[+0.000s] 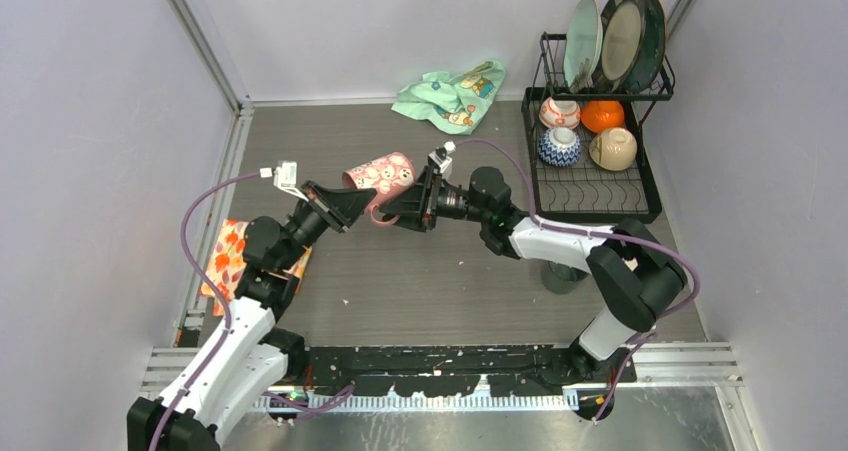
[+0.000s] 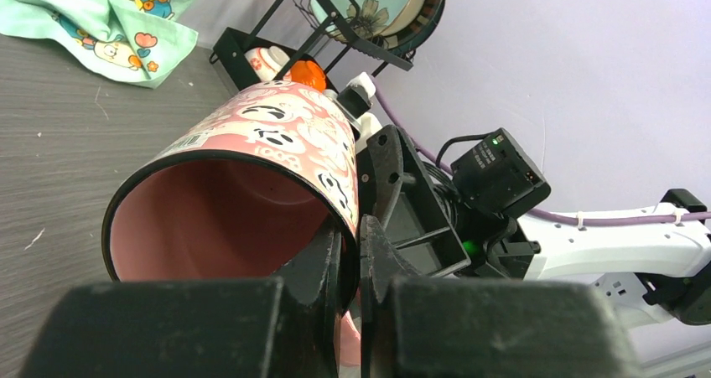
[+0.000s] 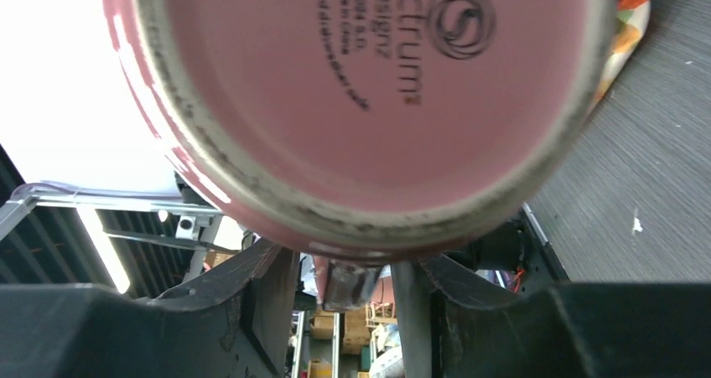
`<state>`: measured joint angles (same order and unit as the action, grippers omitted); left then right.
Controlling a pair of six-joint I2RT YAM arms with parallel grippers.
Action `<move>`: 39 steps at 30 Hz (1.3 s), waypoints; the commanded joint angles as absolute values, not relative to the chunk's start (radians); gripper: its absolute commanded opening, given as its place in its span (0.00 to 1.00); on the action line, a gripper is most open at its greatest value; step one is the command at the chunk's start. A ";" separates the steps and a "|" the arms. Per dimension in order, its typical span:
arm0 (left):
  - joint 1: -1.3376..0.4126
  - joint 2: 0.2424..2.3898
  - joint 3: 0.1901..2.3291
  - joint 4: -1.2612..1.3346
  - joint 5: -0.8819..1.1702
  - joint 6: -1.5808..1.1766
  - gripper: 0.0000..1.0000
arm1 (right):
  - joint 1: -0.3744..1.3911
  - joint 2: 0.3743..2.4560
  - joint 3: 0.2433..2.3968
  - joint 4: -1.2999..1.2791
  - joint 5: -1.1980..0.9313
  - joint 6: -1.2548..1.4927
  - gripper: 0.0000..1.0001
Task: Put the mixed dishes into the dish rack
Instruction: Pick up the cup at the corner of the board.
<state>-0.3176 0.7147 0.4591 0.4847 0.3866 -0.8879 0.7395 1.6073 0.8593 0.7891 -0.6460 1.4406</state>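
Top external view: the dish rack [image 1: 598, 218] stands at the far right of the desk [image 1: 430, 281]. Its upper shelf holds three plates on edge: pale green plate [image 1: 582, 43], dark-rimmed beige plate [image 1: 620, 36] and dark blue-green plate [image 1: 652, 46]. Its lower basket holds a white-and-red bowl [image 1: 559, 112], an orange round piece [image 1: 602, 116], a blue patterned bowl [image 1: 559, 147] and a tan bowl [image 1: 613, 149]. The pink cup [image 1: 382, 174] hangs on its side above the desk, well left of the rack, between my two arms. My left pincer [image 2: 350, 256] is clamped on the cup's wall at the rim, one finger inside and one outside. My right pincer [image 3: 344, 294] stands partly apart, straddling the cup's handle [image 3: 344, 279] below its base, with slim gaps showing.
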 commanded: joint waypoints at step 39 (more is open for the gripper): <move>-0.314 0.696 0.411 0.740 0.384 -0.989 0.20 | 0.800 1.725 0.930 1.154 -0.652 1.612 0.01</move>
<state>-0.3054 0.7197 0.3977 0.6464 0.3500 -0.9661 0.7921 1.7332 0.9085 1.0363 -0.6750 1.6108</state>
